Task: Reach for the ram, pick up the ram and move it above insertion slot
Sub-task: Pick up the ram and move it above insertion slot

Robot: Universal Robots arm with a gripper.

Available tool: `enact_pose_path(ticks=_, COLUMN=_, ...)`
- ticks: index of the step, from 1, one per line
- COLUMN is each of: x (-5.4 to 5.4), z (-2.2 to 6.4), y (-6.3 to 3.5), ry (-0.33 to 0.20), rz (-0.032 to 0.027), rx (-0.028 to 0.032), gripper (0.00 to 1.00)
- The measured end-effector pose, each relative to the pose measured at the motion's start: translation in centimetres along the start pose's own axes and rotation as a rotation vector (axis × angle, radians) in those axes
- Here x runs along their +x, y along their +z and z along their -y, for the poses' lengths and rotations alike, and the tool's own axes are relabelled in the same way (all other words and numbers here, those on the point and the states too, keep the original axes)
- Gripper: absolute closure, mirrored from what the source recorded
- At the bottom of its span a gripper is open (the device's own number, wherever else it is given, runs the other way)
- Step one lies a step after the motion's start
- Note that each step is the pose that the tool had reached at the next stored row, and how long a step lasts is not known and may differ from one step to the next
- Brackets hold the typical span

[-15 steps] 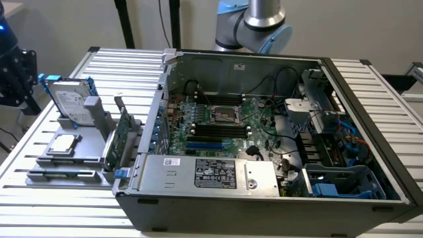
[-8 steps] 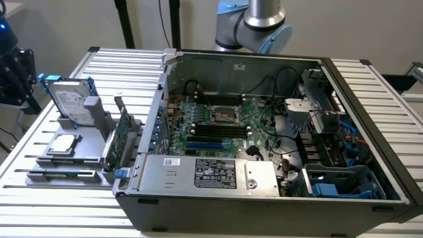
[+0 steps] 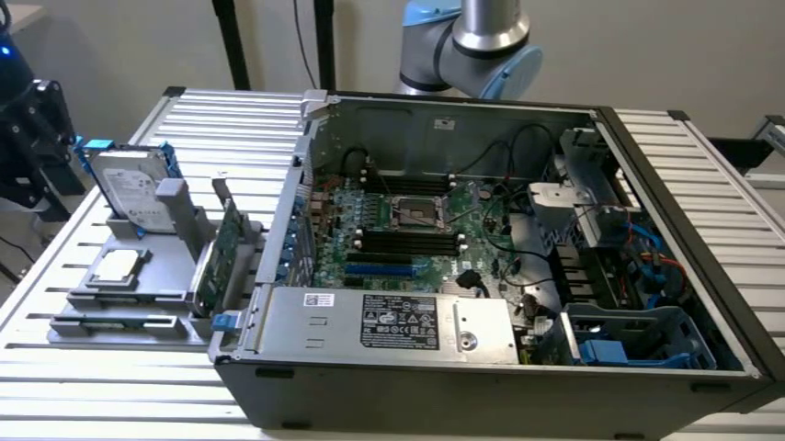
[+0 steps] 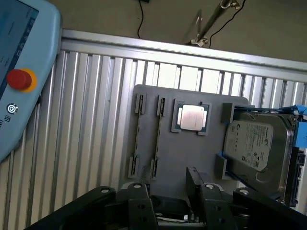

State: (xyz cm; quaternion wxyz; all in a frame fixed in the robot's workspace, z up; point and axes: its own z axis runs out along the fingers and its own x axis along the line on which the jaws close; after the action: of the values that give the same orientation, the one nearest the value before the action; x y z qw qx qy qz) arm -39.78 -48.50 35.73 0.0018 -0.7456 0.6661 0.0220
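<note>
**Item:** ram [image 3: 113,322].
**Location:** in the front-most rail of the grey holder [image 3: 165,266], on the desk [image 3: 123,395] beside the open computer case [image 3: 368,386]. The processor [image 3: 117,266] and hard drive [image 3: 129,188] sit further back in the same holder.
**Appearance:** a long, narrow dark strip, seen edge-on. I cannot make out its green or its chips.
**Long axis:** along the holder's near edge, crosswise in the exterior view.
**My fingers** [image 4: 194,179]**:** spread apart, gripping nothing, held over the holder and well apart from the ram.
**Bearing:** in the wrist view two rails [image 4: 138,136] lie ahead of me, on the side of the processor away from the hard drive. They run square to the line between my fingers. I cannot tell from there which rail is filled.
**Not to be confused with:** the upright green card [image 3: 219,262].
</note>
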Motion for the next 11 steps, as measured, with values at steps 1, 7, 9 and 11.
enact_pose_path(ticks=1, x=0.0, z=0.00, y=0.10, ry=0.005, rz=0.0008, rx=0.0004, gripper=0.58)
enact_pose_path(ticks=7, x=0.1, z=0.02, y=1.04, ry=0.046, rz=0.0030, rx=0.0020, gripper=0.58)
enact_pose_path(ticks=9, x=0.2, z=0.02, y=1.39, ry=0.047, rz=0.0029, rx=0.0027, gripper=0.58)
enact_pose_path(ticks=11, x=0.3, z=0.03, y=1.76, ry=0.048, rz=0.0028, rx=0.0036, gripper=0.58)
